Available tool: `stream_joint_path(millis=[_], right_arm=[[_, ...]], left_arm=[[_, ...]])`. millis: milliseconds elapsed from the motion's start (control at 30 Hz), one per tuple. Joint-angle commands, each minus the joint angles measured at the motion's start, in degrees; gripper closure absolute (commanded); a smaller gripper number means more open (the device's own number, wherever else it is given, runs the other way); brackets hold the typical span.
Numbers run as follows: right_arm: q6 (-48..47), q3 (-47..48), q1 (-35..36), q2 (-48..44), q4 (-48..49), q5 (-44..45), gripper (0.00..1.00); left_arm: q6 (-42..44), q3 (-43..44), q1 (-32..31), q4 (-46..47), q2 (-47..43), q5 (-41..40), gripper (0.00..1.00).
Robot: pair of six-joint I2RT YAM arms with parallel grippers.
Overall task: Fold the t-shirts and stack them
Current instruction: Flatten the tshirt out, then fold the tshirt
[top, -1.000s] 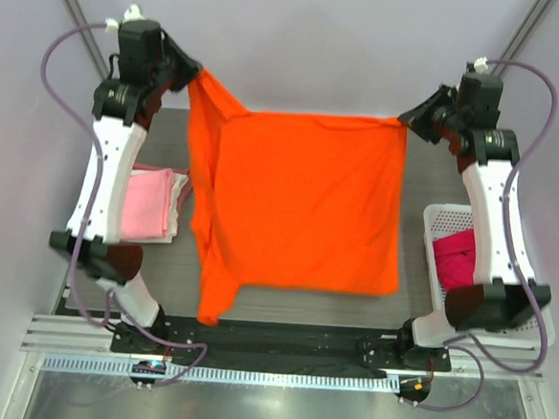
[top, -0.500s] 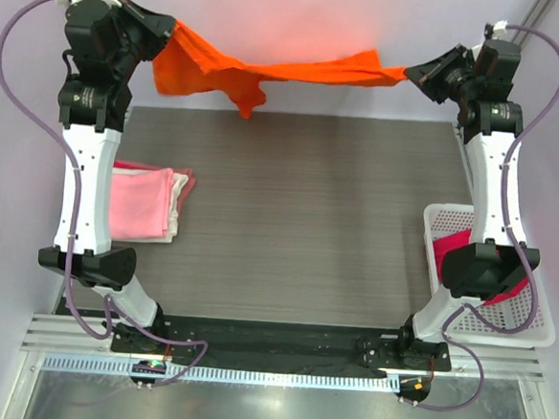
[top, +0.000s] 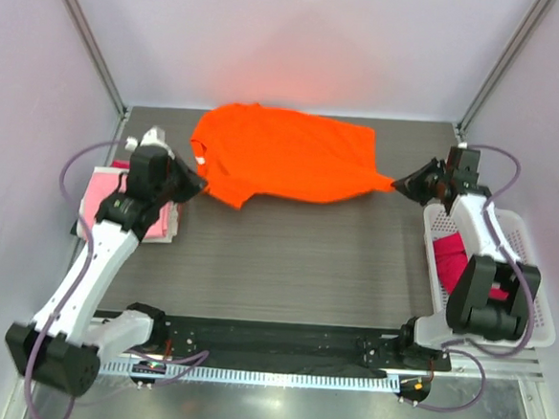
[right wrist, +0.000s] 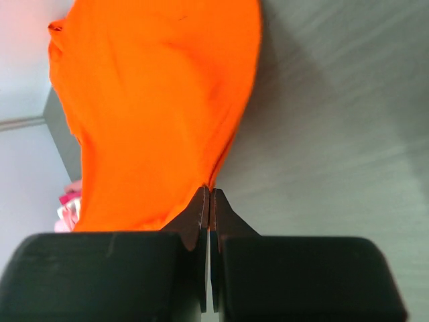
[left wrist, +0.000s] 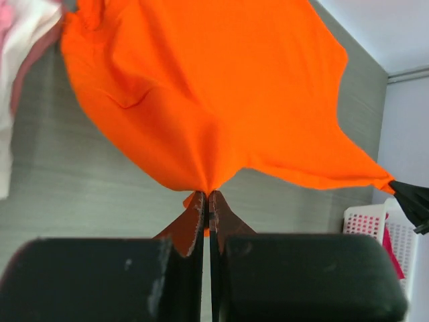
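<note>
At the left edge of the bench (top: 305, 259), partly under the left arm, sits a folded stack: a light pink t-shirt (top: 94, 197) on top, with a white t-shirt (left wrist: 27, 20) showing at its edge in the left wrist view. I judge those two done.

Just beside the stack, the left claw (top: 197, 186) is pinched tight on a bunched edge of the orange t-shirt (top: 283, 157); its wrist view shows cloth gathered to a point between the closed fingers. The orange tee is held up spread, though rumpled, over the far middle of the bench, drawn out toward each arm. It has no fold in it yet, so this looks like the laying-out step.

On the right, the right claw (top: 399, 185) is clamped on the tee's tapering corner, fingers closed with cloth between them. Beyond it, the white basket (top: 539, 319) holds a deep pink t-shirt (top: 452, 260) waiting its turn; whether more lie beneath it I cannot tell.

The tee's far hem runs close to the bench's back edge, leaving little room there. The wide bare strip toward the arms is the open room for folding. The tight spots are the stack near the left claw and the basket corner just beside the right.
</note>
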Motion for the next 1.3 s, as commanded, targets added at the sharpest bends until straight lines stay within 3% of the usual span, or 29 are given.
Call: stream_joint_path(millis=[0, 333, 533, 700, 1267], right_arm=[[-3.13, -6.47, 0.01, -9.76, 5.19, -0.5, 0.99], [-3.75, -27.65, 0.01, -31.73, -1.3, 3.8, 0.99], [-0.5, -35.21, 0.01, -46.23, -8.78, 9.6, 0.99], [1.88, -38.91, 0.01, -55.02, -12.82, 11.8, 0.99], [0.39, -37.34, 0.09, -48.28, -12.39, 17.43, 0.96]], left_arm=[[-1.39, -7.18, 0.05, 2.69, -11.37, -1.64, 1.0], [-5.44, -26.69, -3.64, -3.11, -27.14, 4.07, 1.0], [-5.97, -30.05, -4.7, -4.35, -31.19, 4.17, 1.0], [-4.21, -27.95, -4.79, -4.35, -27.33, 3.46, 1.0], [0.18, -13.71, -4.79, 1.72, -7.91, -4.71, 1.0]])
